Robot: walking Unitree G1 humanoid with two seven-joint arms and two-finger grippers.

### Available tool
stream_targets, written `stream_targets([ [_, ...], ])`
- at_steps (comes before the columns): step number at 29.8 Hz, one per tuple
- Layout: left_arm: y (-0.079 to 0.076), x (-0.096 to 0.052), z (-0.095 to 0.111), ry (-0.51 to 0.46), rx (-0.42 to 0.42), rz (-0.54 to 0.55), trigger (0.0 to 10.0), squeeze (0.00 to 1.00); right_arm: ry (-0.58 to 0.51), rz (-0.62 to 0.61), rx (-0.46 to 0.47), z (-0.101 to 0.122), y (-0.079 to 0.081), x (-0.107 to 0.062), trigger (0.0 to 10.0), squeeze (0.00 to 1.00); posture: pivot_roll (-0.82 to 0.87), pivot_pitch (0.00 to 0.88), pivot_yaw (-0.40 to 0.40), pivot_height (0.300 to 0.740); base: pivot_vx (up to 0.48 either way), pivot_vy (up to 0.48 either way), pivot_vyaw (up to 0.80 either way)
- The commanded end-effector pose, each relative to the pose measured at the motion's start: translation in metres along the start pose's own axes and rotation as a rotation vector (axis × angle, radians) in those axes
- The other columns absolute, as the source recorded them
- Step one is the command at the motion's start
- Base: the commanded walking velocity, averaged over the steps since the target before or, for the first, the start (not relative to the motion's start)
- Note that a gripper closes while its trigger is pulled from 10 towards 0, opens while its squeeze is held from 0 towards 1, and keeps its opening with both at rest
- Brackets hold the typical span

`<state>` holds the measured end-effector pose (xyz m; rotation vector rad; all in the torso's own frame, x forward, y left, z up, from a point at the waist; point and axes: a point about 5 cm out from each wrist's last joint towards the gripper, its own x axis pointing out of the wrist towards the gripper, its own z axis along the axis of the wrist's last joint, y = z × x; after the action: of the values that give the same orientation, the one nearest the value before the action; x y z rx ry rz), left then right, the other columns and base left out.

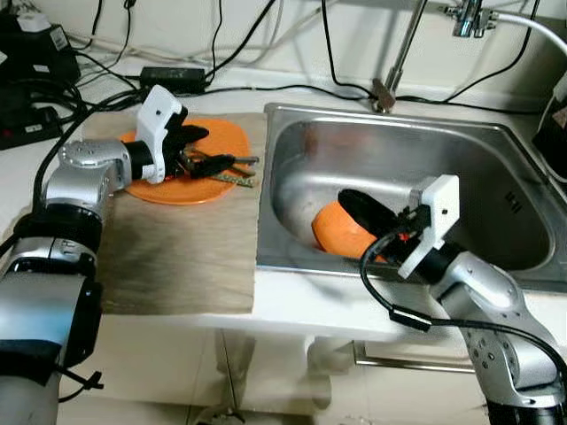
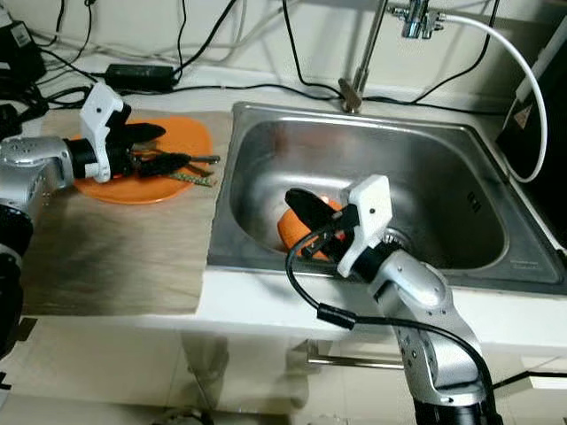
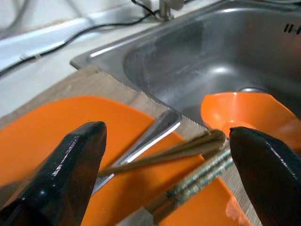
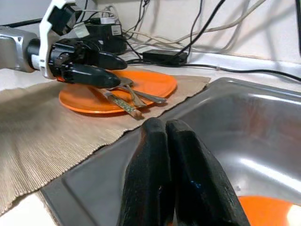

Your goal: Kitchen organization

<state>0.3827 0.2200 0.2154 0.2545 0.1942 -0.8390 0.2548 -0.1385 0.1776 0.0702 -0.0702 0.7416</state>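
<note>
Working the dish-sorting bit of this kitchen tidy right now, as far as I can judge. The left claw (image 1: 202, 150) is out over the orange plate (image 1: 226, 135), which sits on the woven mat (image 1: 177, 257) on the bench (image 1: 292, 305) just beside the sink (image 1: 496, 142). Its two black fingers (image 3: 70, 165) are spread wide with nothing between them, straddling the cutlery on the plate: a metal spoon (image 3: 155, 134), a brown-handled utensil and a knife with a green patterned handle, their tips poking past the plate rim toward the sink.

The right claw (image 1: 368, 217) is above the sink with its fingers (image 4: 174, 179) pressed together, right over the orange bowl (image 1: 341, 232) lying in the basin near the front wall. It's just shut above the bowl, so I'm not calling that a grasp.

My read: the left side is lining up to pick up the utensils, and the bowl is the other piece waiting to be moved. For the next move I'd want the left claw lowered so the fingers land either side of the utensils, then a squeeze. They're thin and lying flat on a slick plate, so they could roll or slide. On the right I'd check for a real grip before lifting.
</note>
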Motion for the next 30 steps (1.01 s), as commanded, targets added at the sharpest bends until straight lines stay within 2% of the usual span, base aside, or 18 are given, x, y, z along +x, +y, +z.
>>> stream_targets([
  [1,0.0,0.0,0.01,0.006,0.047,-0.048,10.0,0.0,-0.016,0.005,-0.025,0.007,-0.002,-0.005,10.0,0.0,-0.02,0.013,-0.014,0.74,0.0,0.0,0.0],
  [4,0.0,0.0,0.009,0.03,0.09,-0.051,10.0,0.0,-0.014,0.012,-0.029,0.008,-0.002,-0.006,10.0,0.0,-0.02,0.014,-0.01,0.74,0.0,0.0,0.0],
  [8,-0.001,0.0,-0.003,0.145,0.181,-0.08,10.0,0.0,-0.009,0.029,-0.031,0.009,-0.001,-0.006,10.0,0.0,-0.03,0.013,0.002,0.74,0.0,0.0,0.0],
  [12,-0.004,0.003,-0.009,0.173,0.183,-0.1,10.0,0.0,-0.004,0.042,-0.037,0.009,0.0,-0.009,10.0,0.0,-0.04,0.01,0.013,0.74,0.0,0.0,0.0],
  [18,-0.005,0.007,-0.011,0.176,0.18,-0.068,10.0,0.0,0.004,0.055,-0.034,0.009,0.001,-0.011,10.0,0.0,-0.05,0.01,0.018,0.74,0.0,0.0,0.0],
  [23,-0.006,0.009,-0.016,0.178,0.074,-0.066,10.0,0.0,0.018,0.088,0.003,0.007,0.001,-0.013,10.0,0.0,-0.06,0.013,0.024,0.74,0.0,0.0,0.0],
  [25,-0.007,0.009,-0.018,0.186,0.059,-0.076,10.0,0.0,0.021,0.096,0.015,0.007,0.0,-0.015,10.0,0.0,-0.06,0.015,0.029,0.74,0.0,0.0,0.0],
  [30,-0.011,0.01,-0.027,0.259,0.028,-0.119,10.0,0.0,0.064,0.242,0.072,0.009,0.002,-0.022,10.0,0.0,-0.08,0.026,0.045,0.74,0.0,0.0,0.0],
])
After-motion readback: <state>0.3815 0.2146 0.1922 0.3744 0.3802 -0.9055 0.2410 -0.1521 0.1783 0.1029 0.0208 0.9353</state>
